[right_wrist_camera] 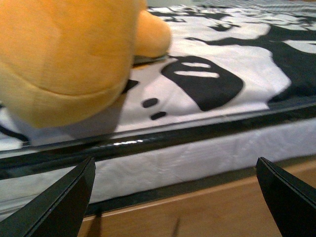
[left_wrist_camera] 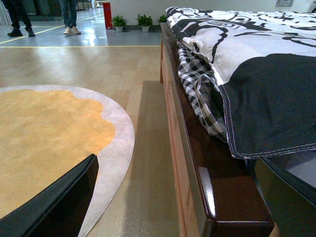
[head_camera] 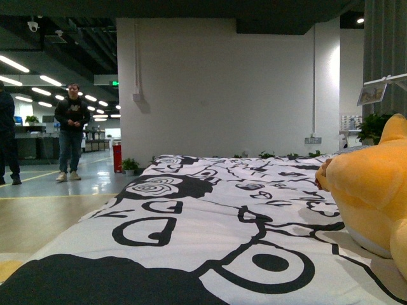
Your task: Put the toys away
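Plush [right_wrist_camera: 64,59] on bedspread [right_wrist_camera: 237,54], seemingly near right tool [right_wrist_camera: 175,160], agape, empty | left tool [left_wrist_camera: 176,158] likewise

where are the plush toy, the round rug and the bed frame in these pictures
plush toy [head_camera: 372,187]: front view, on its orange body
round rug [left_wrist_camera: 49,138]: left wrist view, on its orange middle
bed frame [left_wrist_camera: 215,195]: left wrist view, on its glossy dark wooden top rail
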Motion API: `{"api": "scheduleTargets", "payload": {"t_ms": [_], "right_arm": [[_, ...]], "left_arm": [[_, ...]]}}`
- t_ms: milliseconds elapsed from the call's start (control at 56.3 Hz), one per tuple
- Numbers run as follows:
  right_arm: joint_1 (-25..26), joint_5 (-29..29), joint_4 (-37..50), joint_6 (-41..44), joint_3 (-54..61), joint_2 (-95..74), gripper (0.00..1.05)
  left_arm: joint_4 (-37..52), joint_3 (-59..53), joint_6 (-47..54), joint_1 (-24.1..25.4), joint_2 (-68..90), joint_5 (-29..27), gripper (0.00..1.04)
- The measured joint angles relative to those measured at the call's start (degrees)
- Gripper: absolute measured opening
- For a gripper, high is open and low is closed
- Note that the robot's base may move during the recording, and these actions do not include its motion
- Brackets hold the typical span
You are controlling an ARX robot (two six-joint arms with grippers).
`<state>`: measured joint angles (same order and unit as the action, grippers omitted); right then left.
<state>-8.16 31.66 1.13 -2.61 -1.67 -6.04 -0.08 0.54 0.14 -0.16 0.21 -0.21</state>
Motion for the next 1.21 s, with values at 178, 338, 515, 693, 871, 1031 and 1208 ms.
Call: {"api": "scheduleTargets", "payload": {"t_ms": [178,338,515,693,871,1031,1208], "right_arm": [[-2.69,-0.07,4.81,-1.25,-5.90,-6.86,0.98],[-5.35,-4.57,9.14,-3.21,-10.29,-13.77,0.98],[-9.70,-6.34,16.00,-3.67,-11.65,-21.49,0.98],[-15.15,-4.31,23.58,-3.10,-12.76,-29.59,0.98],[-18.80,-2.84,30.62,-1.73,-14.91,-37.62,0.98],[-19.67,-2.78,34.69,-0.28,-15.78,-41.62,0.98],[-17.84,-4.04,38.62,1.36,-15.85,-44.92,0.98]], "left_arm": [[0.00,0.00,0.00,0.02,0.00,0.00,0.98],[0.00,0.00,0.00,0.02,0.00,-0.02,0.99],[0.00,0.00,0.00,0.02,0.00,0.00,0.99],[0.00,0.00,0.00,0.02,0.00,0.00,0.99],[0.00,0.00,0.00,0.02,0.00,0.00,0.98],[0.00,0.00,0.00,0.02,0.00,0.00,0.99],[0.00,0.00,0.00,0.02,0.00,0.00,0.99]]}}
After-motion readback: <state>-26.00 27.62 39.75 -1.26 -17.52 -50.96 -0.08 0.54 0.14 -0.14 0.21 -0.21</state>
